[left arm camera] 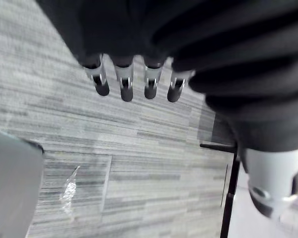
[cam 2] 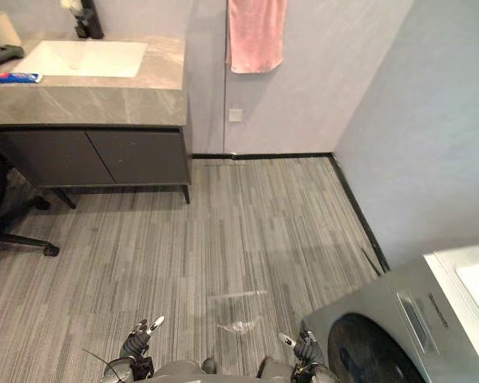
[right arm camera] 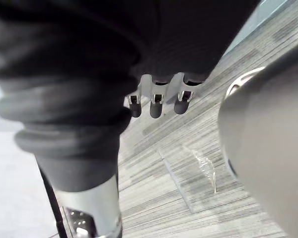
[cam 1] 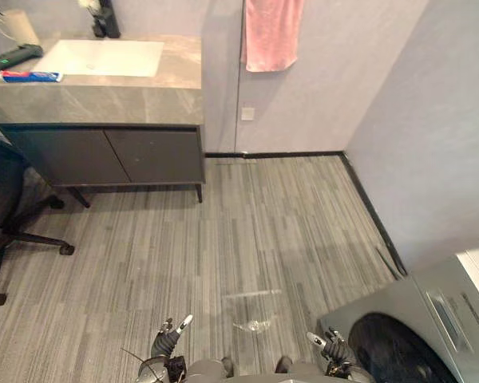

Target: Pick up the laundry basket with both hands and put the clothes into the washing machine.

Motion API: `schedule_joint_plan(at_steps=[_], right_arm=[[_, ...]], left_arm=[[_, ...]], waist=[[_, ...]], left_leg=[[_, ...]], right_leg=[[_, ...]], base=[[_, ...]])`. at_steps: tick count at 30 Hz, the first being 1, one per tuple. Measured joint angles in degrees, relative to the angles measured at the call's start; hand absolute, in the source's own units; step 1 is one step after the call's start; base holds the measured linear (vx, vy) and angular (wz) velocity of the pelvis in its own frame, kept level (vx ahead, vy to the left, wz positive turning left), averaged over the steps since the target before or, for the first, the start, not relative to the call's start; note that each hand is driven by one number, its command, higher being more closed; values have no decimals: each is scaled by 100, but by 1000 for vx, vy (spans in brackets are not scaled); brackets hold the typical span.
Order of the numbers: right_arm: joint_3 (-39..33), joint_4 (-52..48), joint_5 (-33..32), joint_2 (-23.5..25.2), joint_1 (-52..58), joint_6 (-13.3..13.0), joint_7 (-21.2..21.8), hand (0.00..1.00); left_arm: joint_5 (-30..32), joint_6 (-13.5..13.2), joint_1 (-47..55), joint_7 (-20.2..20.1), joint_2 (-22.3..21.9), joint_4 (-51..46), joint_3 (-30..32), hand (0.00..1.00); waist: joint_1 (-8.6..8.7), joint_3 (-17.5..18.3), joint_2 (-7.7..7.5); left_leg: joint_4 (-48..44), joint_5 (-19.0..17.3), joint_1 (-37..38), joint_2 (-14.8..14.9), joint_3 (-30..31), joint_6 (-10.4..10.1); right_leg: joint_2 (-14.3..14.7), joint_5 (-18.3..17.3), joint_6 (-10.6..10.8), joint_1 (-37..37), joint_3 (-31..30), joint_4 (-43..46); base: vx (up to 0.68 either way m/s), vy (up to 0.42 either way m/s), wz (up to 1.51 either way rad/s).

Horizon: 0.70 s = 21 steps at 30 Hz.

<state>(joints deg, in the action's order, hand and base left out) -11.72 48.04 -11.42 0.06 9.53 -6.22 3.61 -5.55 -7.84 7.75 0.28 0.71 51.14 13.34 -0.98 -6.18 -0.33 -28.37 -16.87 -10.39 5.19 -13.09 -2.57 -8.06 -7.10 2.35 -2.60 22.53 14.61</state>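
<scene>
The grey washing machine (cam 1: pixel 435 315) stands at the lower right against the wall, its dark round door (cam 1: pixel 395 351) facing the floor in front of me. My left hand (cam 1: pixel 169 335) hangs low at the bottom of the eye views, fingers (left arm camera: pixel 124 84) straight and holding nothing. My right hand (cam 1: pixel 331 347) hangs just beside the machine's front corner, its fingers (right arm camera: pixel 156 101) also relaxed and empty. The machine's grey side (right arm camera: pixel 268 148) shows close past the right hand.
A vanity cabinet (cam 1: pixel 104 152) with a white sink (cam 1: pixel 104 57) stands at the back left, and a black office chair (cam 1: pixel 4 207) sits at the left edge. A pink towel (cam 1: pixel 271 32) hangs on the far wall. A small clear scrap (cam 1: pixel 254 323) lies on the striped floor.
</scene>
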Motion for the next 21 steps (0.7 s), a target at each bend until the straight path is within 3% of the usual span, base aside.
schedule_joint_plan(at_steps=[1,3,4,5,6,7,8,12,15,18,19,21], right_arm=[[-2,-7,8,-52,-65,-2,-16,0],[1,25,0,10,-60,-1,-46,0],[39,93,-3,48,-126,-4,-105,0],[21,179,-15,72,-226,-10,-115,0],[-6,266,-22,60,-278,-15,-115,0],[-71,399,-24,7,-329,-18,-116,0],[-66,609,-21,-37,-390,-9,-120,0],[-82,861,-19,125,-481,-15,-117,0],[-86,955,-21,54,-479,-13,-117,0],[-80,954,-26,-23,-509,-16,-120,0],[-74,957,-23,-20,-509,-15,-129,0],[-62,955,-22,0,-547,-16,-138,0]], left_arm=[[-47,-6,-21,16,-87,-23,61,0],[-71,-6,-34,99,-106,-46,82,0],[-84,-6,-33,111,-88,-58,77,0],[-80,-6,-25,108,-66,-44,71,0],[-80,-10,-37,108,-54,-42,65,0],[-75,-19,-41,109,-49,0,44,0],[-53,-13,-65,113,-4,86,-23,0],[-52,-5,-32,166,383,120,-37,0],[-52,-37,-8,278,373,114,-72,0],[-52,-79,37,355,334,115,-252,0],[-52,-89,60,351,391,111,-276,0],[-52,-135,115,348,471,101,-341,0]], waist=[[14,-3,126],[7,-27,54],[-14,-25,41],[30,-42,29],[22,-47,17],[22,-26,57],[33,8,20],[33,-87,-346],[34,-90,-332],[51,-86,-277],[158,-75,-302],[186,-66,-295]], left_leg=[[-639,103,-318,336,-485,52],[-1022,191,-404,674,-1177,-104],[-1010,-9,-371,913,-1731,163],[-691,-32,-412,1158,-2114,206],[-373,37,-421,1182,-2190,201],[420,547,-397,1162,-2202,226],[624,1076,-364,1020,-2169,419],[752,1072,-390,740,-2062,424],[1031,1100,-270,518,-1961,440],[1593,1321,-55,327,-2024,486],[2024,1541,131,142,-2039,521],[2437,1761,239,-18,-2100,543]], right_leg=[[71,-81,12,90,170,-8],[62,-76,2,368,386,-340],[-2,-73,0,462,472,-387],[-127,-77,6,533,575,-420],[-192,-72,20,540,590,-418],[-224,-55,98,547,625,-424],[-290,-120,249,568,614,-513],[-368,28,283,683,424,-813],[-480,85,305,650,415,-595],[-751,88,299,155,265,311],[-841,117,253,88,229,431],[-820,149,204,137,232,113]], base=[[193,-117,57],[173,-62,54],[185,10,52],[168,51,49],[160,143,48],[119,162,40],[120,156,39],[85,122,27],[25,98,15],[-38,94,-3],[-43,75,6],[-45,27,-16]])
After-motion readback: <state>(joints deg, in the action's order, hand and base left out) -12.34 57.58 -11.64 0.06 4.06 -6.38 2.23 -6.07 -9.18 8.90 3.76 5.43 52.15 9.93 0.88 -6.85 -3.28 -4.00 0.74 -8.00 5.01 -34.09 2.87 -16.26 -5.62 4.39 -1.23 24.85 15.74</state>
